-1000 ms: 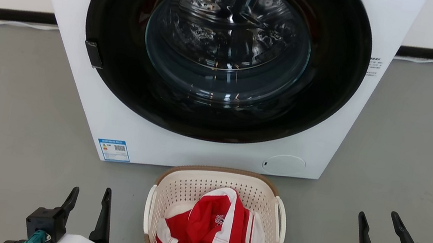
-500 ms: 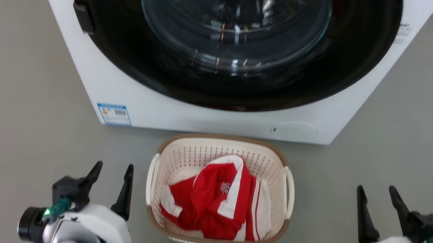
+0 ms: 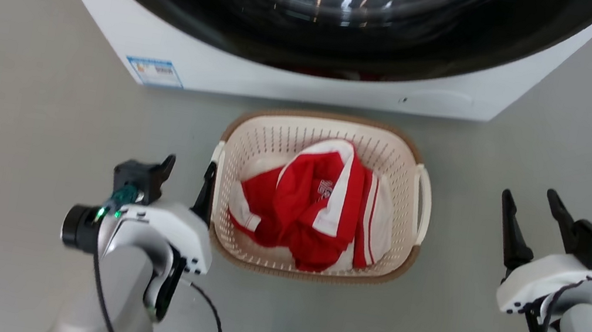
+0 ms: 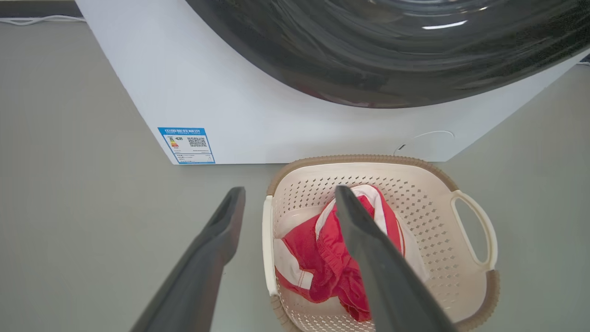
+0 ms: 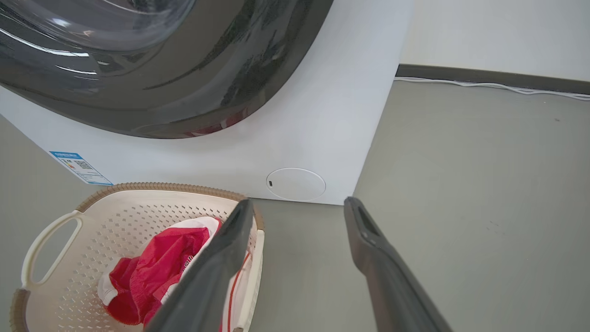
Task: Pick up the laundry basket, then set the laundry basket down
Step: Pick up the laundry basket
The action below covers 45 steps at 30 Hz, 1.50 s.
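Approach step. Cream perforated plastic laundry basket [image 3: 333, 118] unlifted; left pincer [image 3: 190, 164], right pincer [image 3: 529, 194] both spread, empty. Next: close on white loop handles [image 3: 422, 204].

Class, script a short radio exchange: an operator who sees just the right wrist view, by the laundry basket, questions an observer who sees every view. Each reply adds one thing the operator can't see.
Operator: What's happening on the far side?
Observer: The left gripper is open, its fingers either side of the laundry basket's left handle in its wrist view.
Operator: Am I at my handle yet?
Observer: No. In the head view the right gripper stands open, apart from the right handle, bare floor between.
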Tool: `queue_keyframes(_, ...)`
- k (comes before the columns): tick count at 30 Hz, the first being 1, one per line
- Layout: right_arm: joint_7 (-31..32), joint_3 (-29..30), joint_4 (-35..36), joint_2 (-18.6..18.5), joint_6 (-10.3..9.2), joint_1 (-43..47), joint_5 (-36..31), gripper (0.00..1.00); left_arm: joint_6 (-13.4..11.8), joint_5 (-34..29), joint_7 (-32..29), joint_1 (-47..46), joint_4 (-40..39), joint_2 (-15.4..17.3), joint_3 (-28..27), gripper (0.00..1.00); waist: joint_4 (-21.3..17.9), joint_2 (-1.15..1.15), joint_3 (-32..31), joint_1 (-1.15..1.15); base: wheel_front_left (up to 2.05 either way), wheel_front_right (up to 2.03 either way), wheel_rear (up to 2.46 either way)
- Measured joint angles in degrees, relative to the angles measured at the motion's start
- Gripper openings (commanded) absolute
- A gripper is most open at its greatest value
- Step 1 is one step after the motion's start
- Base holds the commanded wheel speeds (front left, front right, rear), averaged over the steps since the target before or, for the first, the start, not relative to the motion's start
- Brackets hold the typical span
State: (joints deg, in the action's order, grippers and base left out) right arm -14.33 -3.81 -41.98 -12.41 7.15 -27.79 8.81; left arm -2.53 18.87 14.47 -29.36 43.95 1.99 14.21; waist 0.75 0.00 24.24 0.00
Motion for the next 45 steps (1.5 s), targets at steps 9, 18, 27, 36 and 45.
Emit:
queue_keyframes(9,0.0,-2.1,-3.1,-1.3,0.00,-4.5,1.2,1.00,-1.4,3.8,0.0,-7.8,5.4,-0.2,5.0,1.00,0.8,0.00,7.5,0.00,0.00,0.00,0.00)
queue_keyframes(18,0.0,-5.9,-5.4,-1.2,0.00,-8.5,2.0,1.00,-2.2,6.9,0.0,-11.9,6.5,-0.2,8.5,1.00,1.9,0.00,12.5,0.00,0.00,0.00,0.00)
queue_keyframes(27,0.0,-7.6,-6.5,-1.3,0.00,-11.7,3.0,1.00,-3.6,9.6,0.2,-15.2,6.6,-0.2,12.4,1.00,3.0,0.00,17.1,0.00,0.00,0.00,0.00)
queue_keyframes(36,0.0,-8.1,-7.0,-1.6,0.00,-13.7,3.4,1.00,-4.8,11.9,0.2,-18.1,7.3,-0.2,15.2,1.00,3.4,0.00,21.0,0.00,0.00,0.00,0.00)
queue_keyframes(45,0.0,-8.1,-6.9,-2.1,0.00,-15.0,3.7,1.00,-5.6,13.0,0.2,-20.6,8.3,-0.3,15.7,1.00,3.7,0.00,24.0,0.00,0.00,0.00,0.00)
